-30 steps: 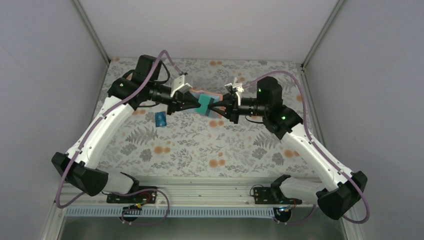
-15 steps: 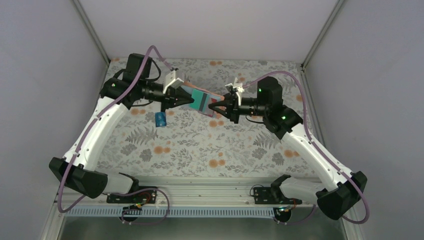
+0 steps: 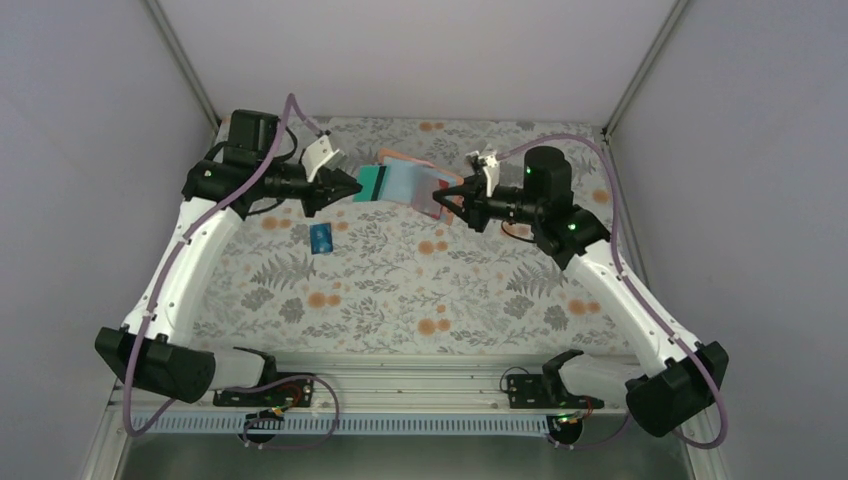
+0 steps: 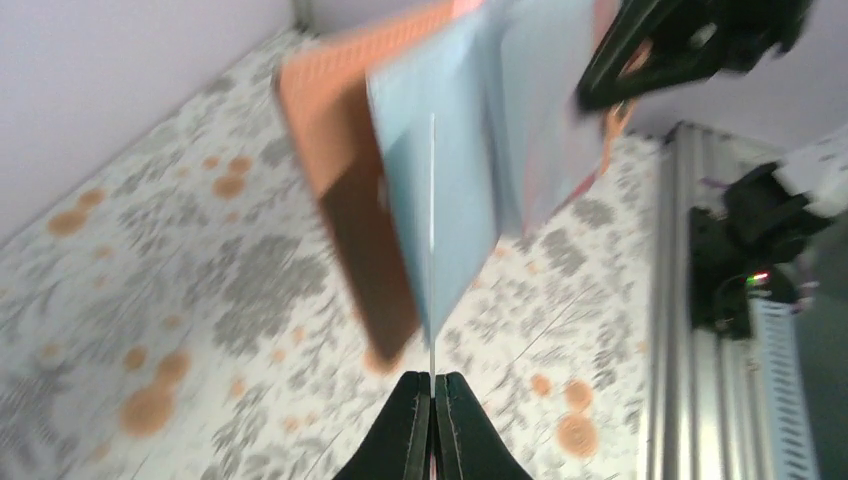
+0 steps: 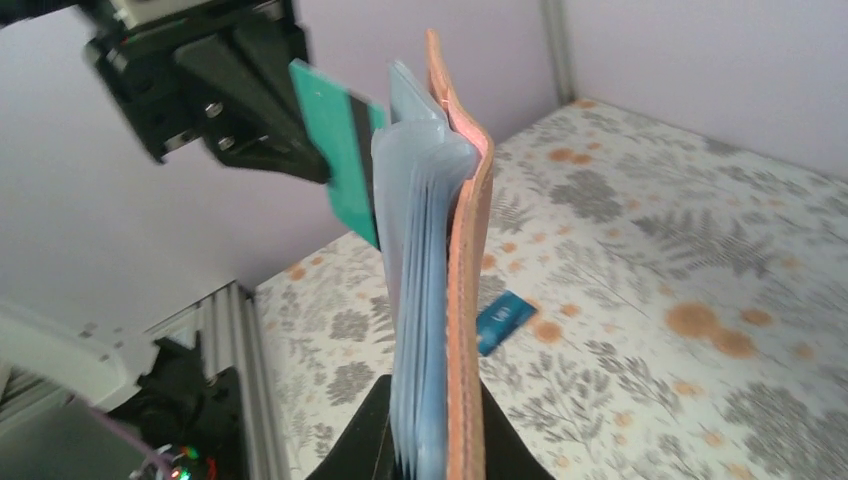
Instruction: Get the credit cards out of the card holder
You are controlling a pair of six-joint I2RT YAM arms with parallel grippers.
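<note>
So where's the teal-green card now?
In the top view the teal-green card is mid-air just left of centre, pinched in the left gripper, at the left edge of the card holder that the right gripper holds.

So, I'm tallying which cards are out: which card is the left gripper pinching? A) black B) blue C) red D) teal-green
D: the left gripper is shut on the teal-green card beside the card holder; the blue card lies on the table.
</note>
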